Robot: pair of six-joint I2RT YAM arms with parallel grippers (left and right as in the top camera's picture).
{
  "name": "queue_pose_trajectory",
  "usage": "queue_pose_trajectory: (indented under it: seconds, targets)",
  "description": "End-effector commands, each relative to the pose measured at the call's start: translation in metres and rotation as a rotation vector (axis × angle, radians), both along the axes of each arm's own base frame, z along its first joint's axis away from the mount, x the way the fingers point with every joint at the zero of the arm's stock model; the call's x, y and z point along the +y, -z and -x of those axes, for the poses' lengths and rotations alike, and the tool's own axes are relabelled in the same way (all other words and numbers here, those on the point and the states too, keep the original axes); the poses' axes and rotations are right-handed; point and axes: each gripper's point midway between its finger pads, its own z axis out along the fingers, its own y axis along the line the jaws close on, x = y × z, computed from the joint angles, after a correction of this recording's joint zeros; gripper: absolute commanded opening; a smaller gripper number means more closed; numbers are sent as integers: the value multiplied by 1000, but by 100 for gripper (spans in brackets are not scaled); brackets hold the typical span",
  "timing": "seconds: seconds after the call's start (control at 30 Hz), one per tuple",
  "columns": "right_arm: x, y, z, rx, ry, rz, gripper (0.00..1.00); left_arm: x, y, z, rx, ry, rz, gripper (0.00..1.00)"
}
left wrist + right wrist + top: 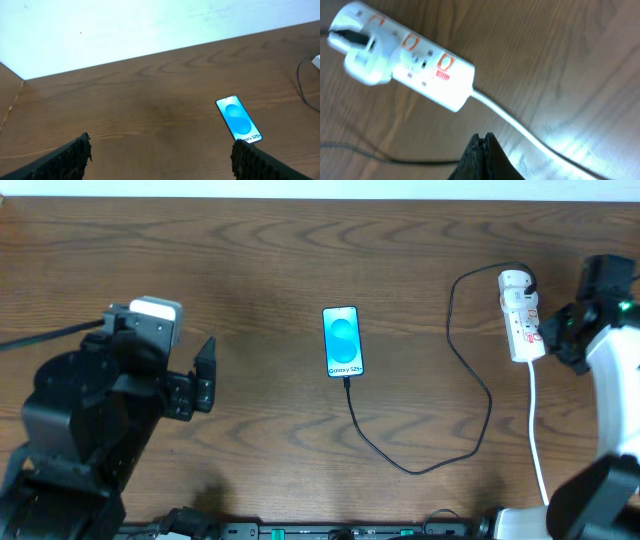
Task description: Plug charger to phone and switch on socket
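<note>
Closest to the right wrist camera, the right hand [482, 137] shows its two black fingers pressed together to a narrow point, holding nothing. Just beyond it on the brown wooden bench [250, 280] lies the socket [420, 65], a white strip with red marks. A white plug [365, 60] sits at one end, and a white cord [520, 125] trails off from the other.

From that plug the charger [412, 471] loops as a thin black line to the phone [342, 342]. The phone lies face up mid-bench, its screen glowing blue, and the cable tip appears seated in its lower edge. Farthest off, the left hand [205, 375] hangs spread wide and empty, well apart from the phone.

Plugging in looks done, so switching on the socket seems the step in hand. The next move calls for bringing the joined fingertips squarely onto the strip's small switch without shoving the strip.
</note>
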Motion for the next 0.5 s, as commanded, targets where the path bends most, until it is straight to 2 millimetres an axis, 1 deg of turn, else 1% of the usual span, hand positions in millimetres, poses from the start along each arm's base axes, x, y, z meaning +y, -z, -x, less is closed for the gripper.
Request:
queue_pose_trajectory:
  seconds: [0.0, 0.03, 0.07, 0.1, 0.17, 0.23, 0.3, 0.37, 0.43, 0.47]
  targets:
    - [-15, -4, -20, -31, -31, -72, 1, 5, -5, 9, -21, -7, -13, 91]
    - [-21, -2, -27, -32, -21, -93, 1, 5, -4, 11, -19, -7, -14, 91]
    - [-23, 0, -33, -38, -21, -113, 1, 6, -5, 12, -21, -7, -14, 91]
    - [-23, 4, -47, -54, -37, -156, 1, 6, -6, 14, -26, -7, -12, 91]
    - [-22, 8, -61, -61, -59, -191, 1, 7, -7, 17, -31, -7, -11, 91]
    - [-23, 15, -78, -60, -72, -216, 1, 9, -6, 24, -28, -9, -12, 91]
    - [-26, 22, -87, -50, -72, -221, 1, 15, -3, 31, -20, -30, -14, 91]
    - [-29, 29, -95, -45, -73, -228, 1, 26, -1, 40, -13, -72, -16, 91]
    - [-30, 35, -100, -40, -73, -235, 1, 34, 1, 49, -9, -107, -17, 91]
    - [-30, 39, -103, -42, -75, -239, 1, 40, 3, 57, -6, -134, -17, 91]
